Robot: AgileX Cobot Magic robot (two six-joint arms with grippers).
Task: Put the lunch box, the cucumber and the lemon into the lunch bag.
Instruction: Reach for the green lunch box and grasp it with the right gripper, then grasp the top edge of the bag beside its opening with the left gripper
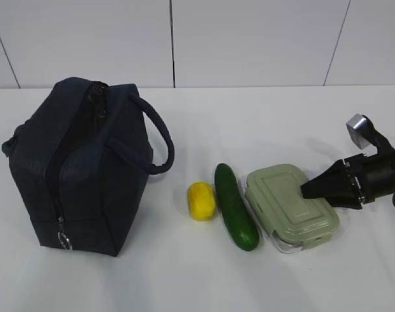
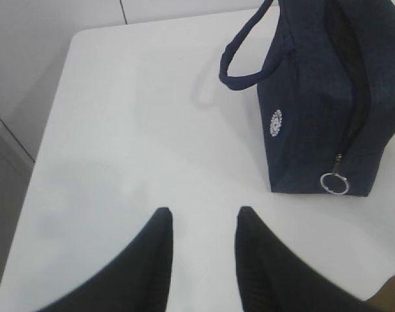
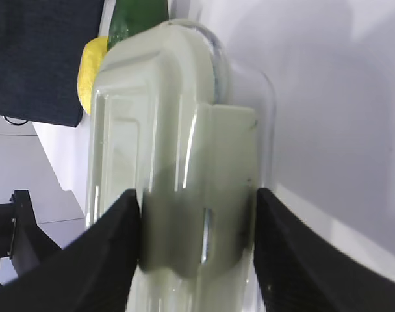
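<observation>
**Right pincer closed on the lunch box**

From the exterior view, the lunch bag [image 1: 80, 166] is standing on the left of the worktop [image 1: 184, 279], its top zipper showing a dark gap. The lemon [image 1: 201, 201], the cucumber [image 1: 236, 206] and the lunch box [image 1: 290, 206] are lying in a row to its right, all outside the bag. The right pincer [image 1: 309, 189] is reaching in from the right, its tip over the box's near end.

In the left wrist view, the left pincer [image 2: 203, 224] is hovering over bare worktop beside the bag, parted and grasping nothing.

In the right wrist view, the two fingers are straddling the box's narrow end; the left finger [image 3: 116, 250] is looking pressed to the lid's side, while the right one is sitting at the edge of the snap latch (whether the squeeze is firm, I cannot tell).

Judging by this, the first step, picking up the box, is in hand. Next it is calling for a lift clear of the cucumber, and a carry to the bag's opening
</observation>
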